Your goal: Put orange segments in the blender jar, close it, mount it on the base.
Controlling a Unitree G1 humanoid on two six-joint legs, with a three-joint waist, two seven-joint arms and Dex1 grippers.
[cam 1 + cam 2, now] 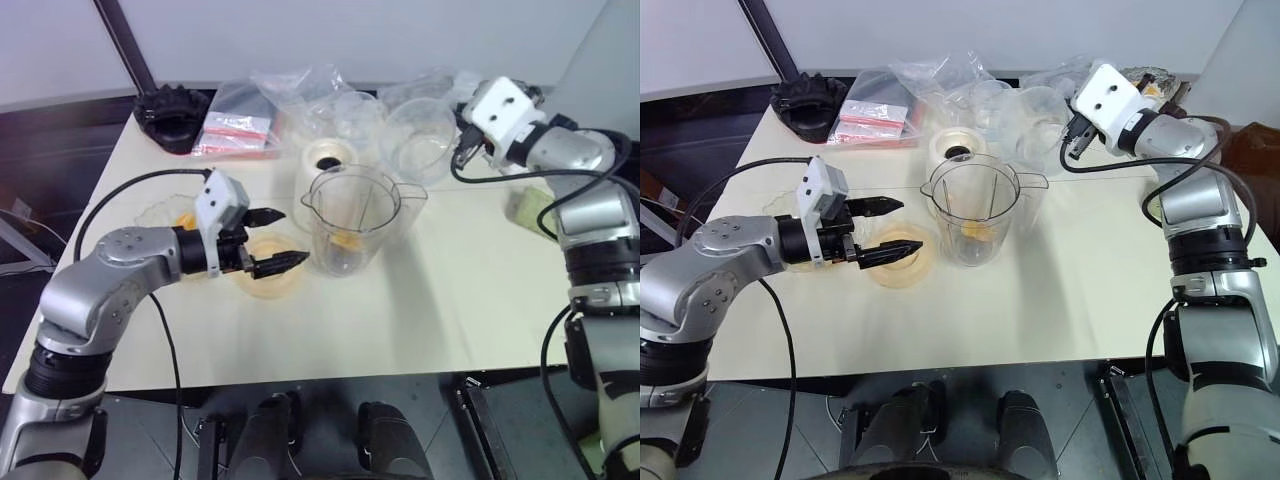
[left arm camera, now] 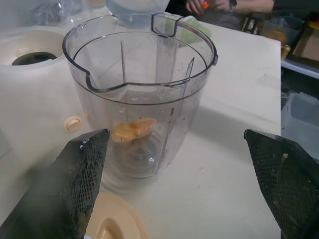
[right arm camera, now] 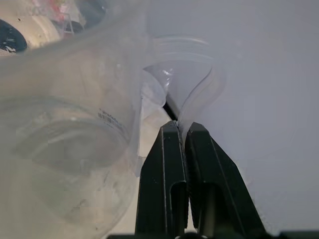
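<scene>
The blender jar (image 1: 350, 218), a clear pitcher with a spout, stands upright mid-table with no lid on it. One of the orange segments (image 2: 133, 129) lies at its bottom. More orange pieces (image 1: 186, 220) sit in a clear dish behind my left arm. The white base (image 1: 325, 163), with its black socket, stands just behind the jar. My left gripper (image 1: 295, 236) is open and holds nothing; it points at the jar from the left, above a pale orange lid (image 1: 268, 278). My right gripper (image 1: 462, 152) is shut at the back right, its tips (image 3: 182, 127) pinching a thin part of one clear plastic cup, held up off the table.
Clear plastic cups and bags (image 1: 418, 140) crowd the back of the table. A black ring-shaped object (image 1: 175, 118) and a bag with red strips (image 1: 235, 130) lie at the back left. A pale green item (image 1: 530, 205) lies near the right edge. A person's hands show beyond the right edge.
</scene>
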